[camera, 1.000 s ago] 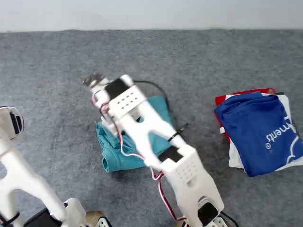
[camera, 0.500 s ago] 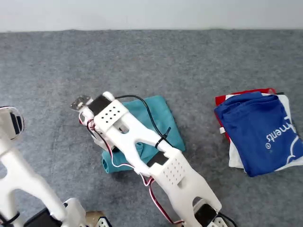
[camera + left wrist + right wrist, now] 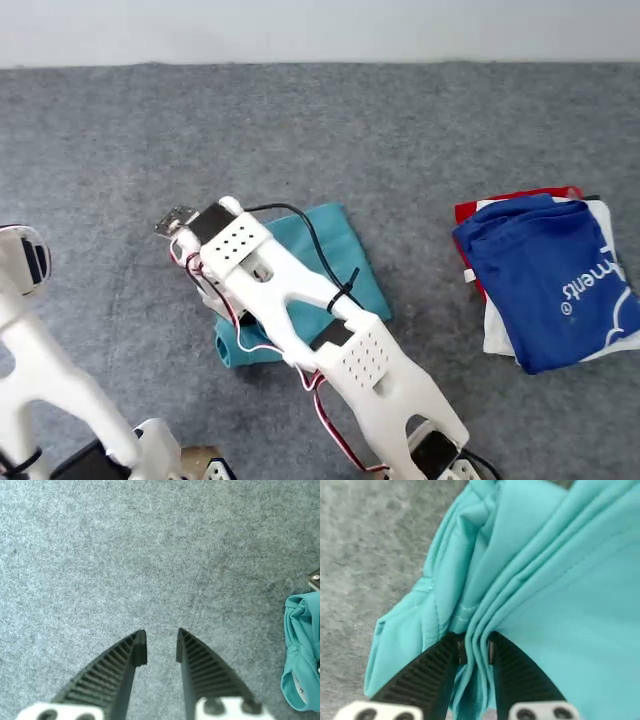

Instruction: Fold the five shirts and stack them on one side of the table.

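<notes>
One folded teal shirt [image 3: 560, 580] sits pinched in the right gripper [image 3: 475, 650]. Next, likely: release it left of the stack [image 3: 545, 280]; left gripper [image 3: 161, 647] gapes slightly.

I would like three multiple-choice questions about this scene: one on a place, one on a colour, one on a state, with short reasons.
1. In the high view, where on the table is the shirt stack? A) left side B) right side C) centre
2. What colour is the stack's top shirt? A) red B) blue C) teal
3. What state is the right gripper in? A) open over bare table B) shut on nothing C) shut on the teal shirt
Answers: 1 B, it lies near the right edge; 2 B, the uppermost layer is blue; 3 C, teal folds sit pinched between its jaws.
</notes>
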